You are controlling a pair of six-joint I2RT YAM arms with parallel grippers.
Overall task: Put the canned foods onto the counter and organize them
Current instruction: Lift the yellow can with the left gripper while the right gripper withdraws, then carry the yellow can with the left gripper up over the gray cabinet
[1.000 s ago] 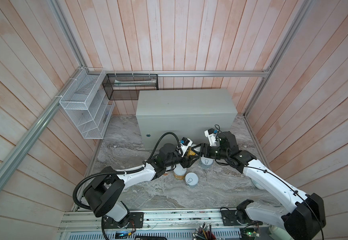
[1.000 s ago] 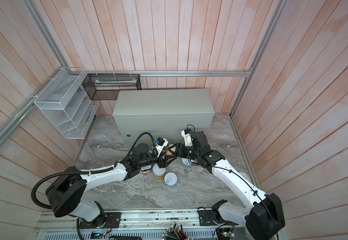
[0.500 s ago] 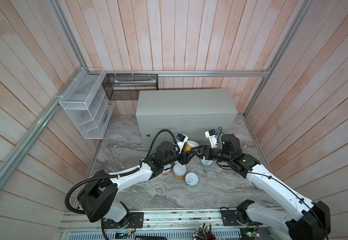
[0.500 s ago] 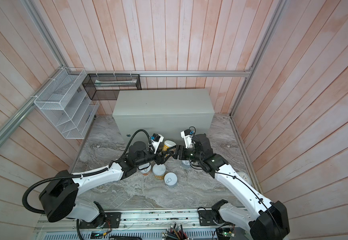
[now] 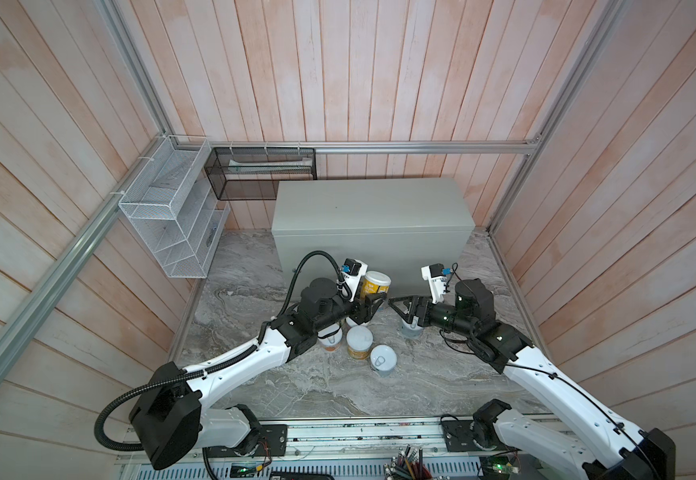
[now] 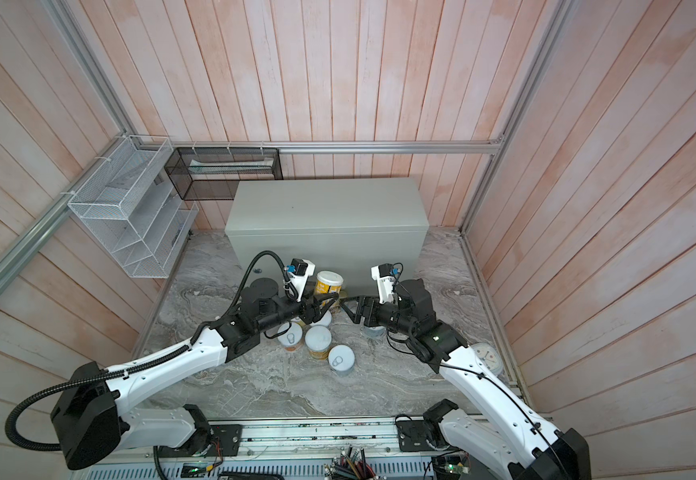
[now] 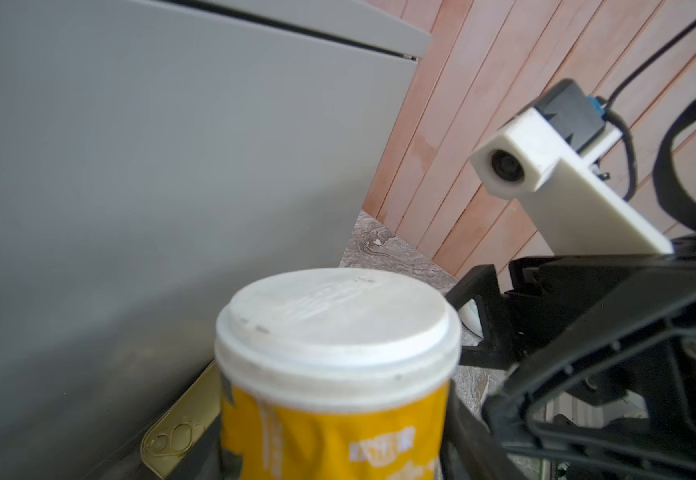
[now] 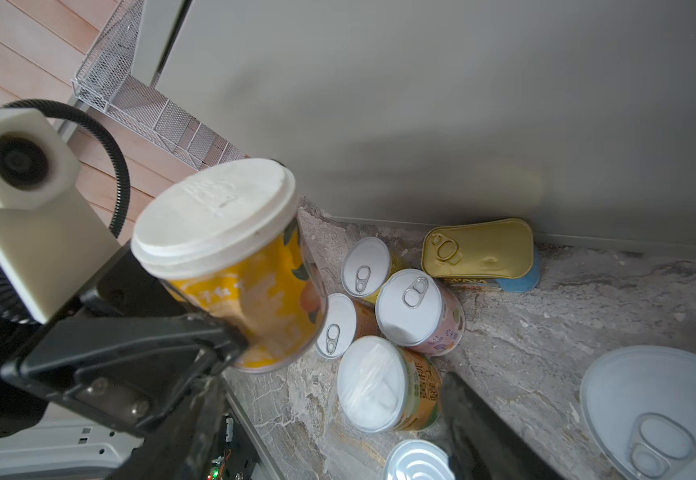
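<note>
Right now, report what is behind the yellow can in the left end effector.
Behind the yellow can stands the grey front wall of the counter, with the gold-topped tin at its foot. The can hides most of that tin from the left wrist view.

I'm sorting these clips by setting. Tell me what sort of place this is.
Probably a mock pantry corner built as a robot test cell: plank walls on a bare aluminium frame, wire baskets hung near a grey metal box, and food cans grouped on a marble-look surface.
</note>
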